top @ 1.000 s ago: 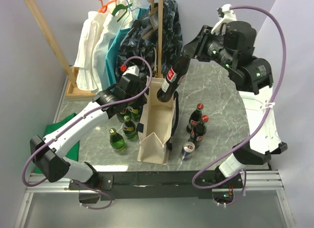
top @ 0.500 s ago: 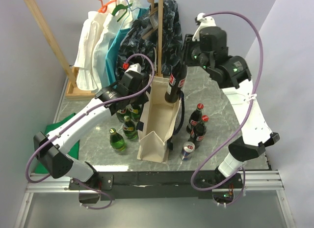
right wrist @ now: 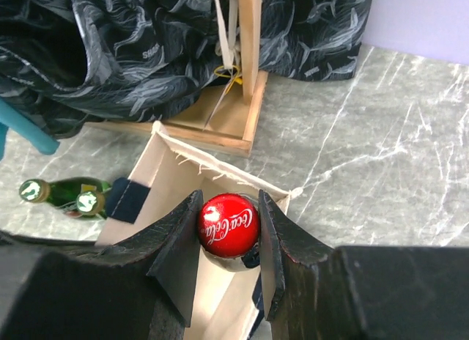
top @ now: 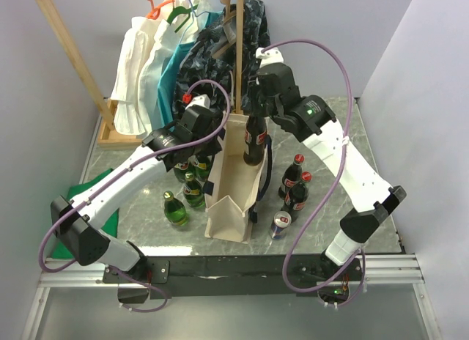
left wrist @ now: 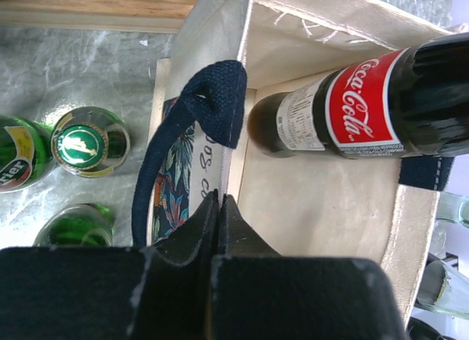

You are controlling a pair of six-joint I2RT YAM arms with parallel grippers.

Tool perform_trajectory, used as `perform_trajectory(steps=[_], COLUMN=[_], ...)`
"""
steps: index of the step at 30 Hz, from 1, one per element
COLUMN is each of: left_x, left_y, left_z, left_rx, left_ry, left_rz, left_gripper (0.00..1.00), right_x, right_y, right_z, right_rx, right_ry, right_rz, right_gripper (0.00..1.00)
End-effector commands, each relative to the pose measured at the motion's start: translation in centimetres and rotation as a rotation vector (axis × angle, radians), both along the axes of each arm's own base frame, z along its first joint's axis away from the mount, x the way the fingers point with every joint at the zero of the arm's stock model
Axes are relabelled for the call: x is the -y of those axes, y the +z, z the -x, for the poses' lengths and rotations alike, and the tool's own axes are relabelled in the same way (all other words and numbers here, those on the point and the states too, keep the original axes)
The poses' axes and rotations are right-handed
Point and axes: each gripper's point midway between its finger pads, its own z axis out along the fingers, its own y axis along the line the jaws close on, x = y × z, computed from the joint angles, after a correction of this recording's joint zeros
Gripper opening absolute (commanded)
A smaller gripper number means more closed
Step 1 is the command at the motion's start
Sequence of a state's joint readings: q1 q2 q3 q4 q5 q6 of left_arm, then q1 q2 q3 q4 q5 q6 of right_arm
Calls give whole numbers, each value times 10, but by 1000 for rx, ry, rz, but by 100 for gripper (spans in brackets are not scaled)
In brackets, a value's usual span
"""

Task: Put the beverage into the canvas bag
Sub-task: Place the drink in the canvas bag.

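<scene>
Cream canvas bag point(top: 223, 221) sat pinched at its rim by the left gripper point(left wrist: 220, 205); the right gripper point(right wrist: 229, 212) clamped the cola bottle point(left wrist: 366, 105) beneath it.

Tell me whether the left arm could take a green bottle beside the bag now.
Probably not yet. The green bottles stand close beside the left hand, but that hand is shut on the rim of the canvas bag, the cola bottle partly inside; it must let go first.
</scene>
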State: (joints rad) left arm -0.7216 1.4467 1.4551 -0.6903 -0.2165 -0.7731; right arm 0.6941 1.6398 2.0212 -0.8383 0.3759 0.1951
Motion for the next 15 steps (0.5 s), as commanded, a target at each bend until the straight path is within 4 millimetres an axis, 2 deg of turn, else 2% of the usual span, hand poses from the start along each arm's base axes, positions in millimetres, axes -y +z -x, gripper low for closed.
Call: perform_trajectory(steps=[1, 9, 13, 15], left_x=[-7, -19, -22, -20], left_y=[25, 26, 28, 28], left_z=[-1, 5, 7, 7], left_rx=[51, 50, 54, 53], left_ry=[44, 84, 88, 82], left_rz=[32, 34, 38, 43], left_gripper=[1, 1, 1, 1], right_x=[16, 30, 39, 47], right_y=[101, 80, 76, 82], right_z=[-16, -32, -44, -51], right_rx=[326, 296, 286, 297], right_ry=[-98, -136, -140, -152], right_rz=[-175, -153, -160, -159], right_gripper=[0, 0, 0, 0])
